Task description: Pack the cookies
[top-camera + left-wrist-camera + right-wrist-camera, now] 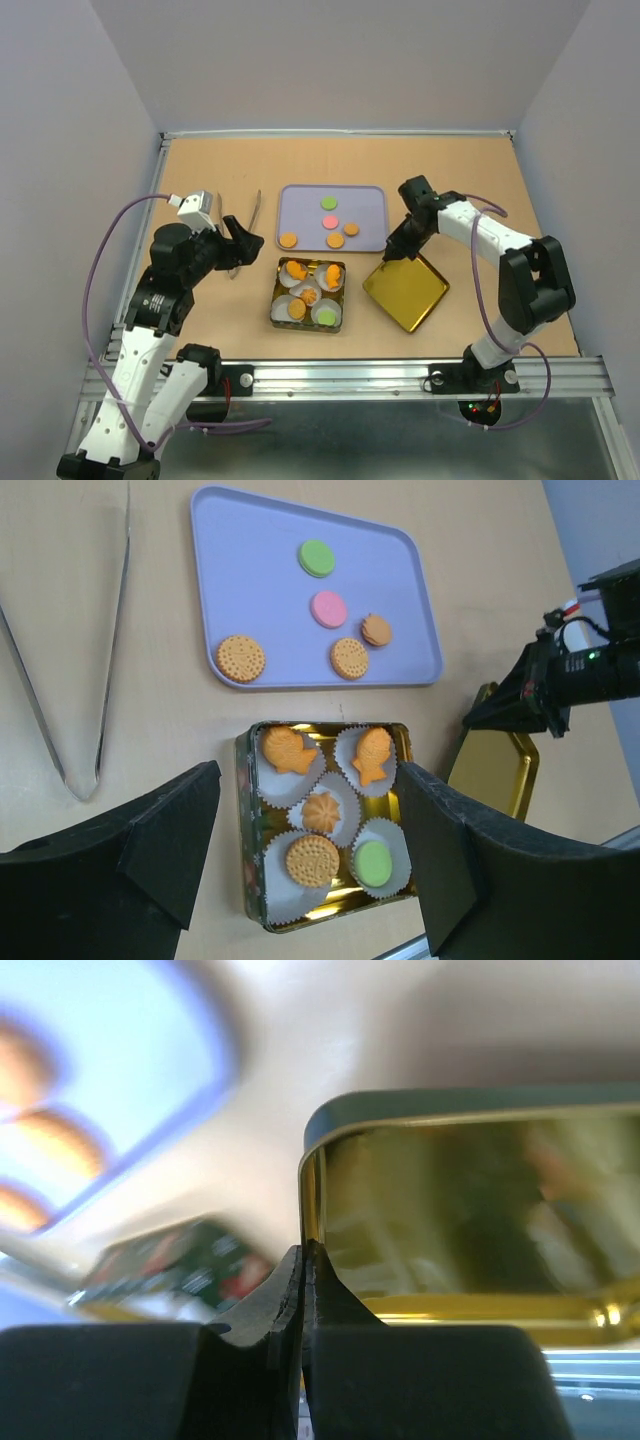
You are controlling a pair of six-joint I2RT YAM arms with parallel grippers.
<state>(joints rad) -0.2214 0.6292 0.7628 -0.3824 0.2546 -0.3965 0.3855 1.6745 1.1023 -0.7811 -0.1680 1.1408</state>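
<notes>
An open tin [276, 300] holds several cookies in white paper cups; the left wrist view shows two fish-shaped ones, a swirl [322, 813], a round orange one [312, 860] and a green one [373, 863]. More cookies lie on the lilac tray [300, 200]: green [328, 203], pink [331, 222] and three orange [288, 240]. My left gripper [245, 243] is open and empty, hovering left of the tin; its view looks down on the tin [245, 830]. My right gripper [392, 252] is shut on the left corner rim of the gold lid [407, 290], seen close in the right wrist view [470, 1210].
Metal tongs [255, 215] lie on the table left of the tray, also in the left wrist view [110, 630]. The lid sits right of the tin. Grey walls close in the table at left, right and back.
</notes>
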